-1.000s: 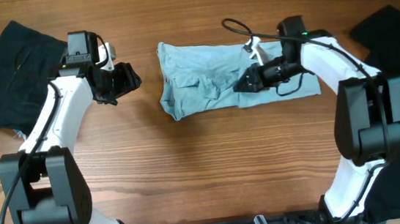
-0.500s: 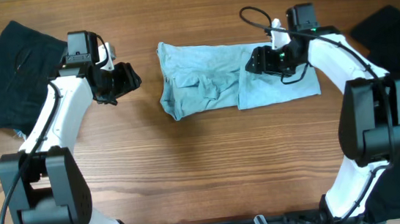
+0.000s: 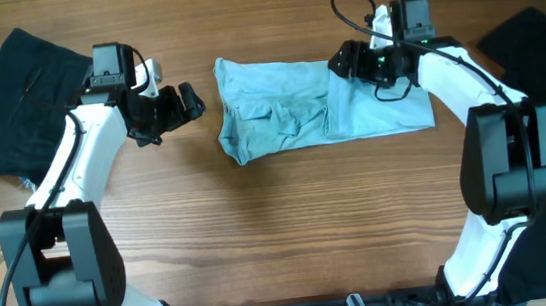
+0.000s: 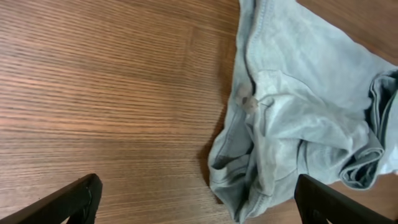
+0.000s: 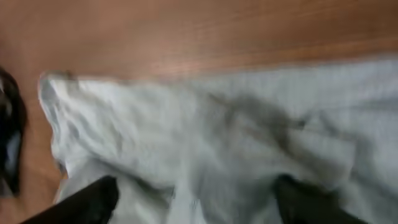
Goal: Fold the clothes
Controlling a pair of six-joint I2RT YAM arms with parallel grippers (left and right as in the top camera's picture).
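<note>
Pale sky-blue fabric T-shirt (image 3: pixel 284 112): crumpled strip, right half now flatter — right gripper (image 3: pixel 338 64) retreated, spread, empty; left gripper (image 3: pixel 190 101) spread, empty.

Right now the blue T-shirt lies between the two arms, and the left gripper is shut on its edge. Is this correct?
Not quite. The left gripper is open and holds nothing. In the left wrist view its fingers stand wide apart over the table, just short of the T-shirt. The T-shirt does lie between the two arms.
</note>
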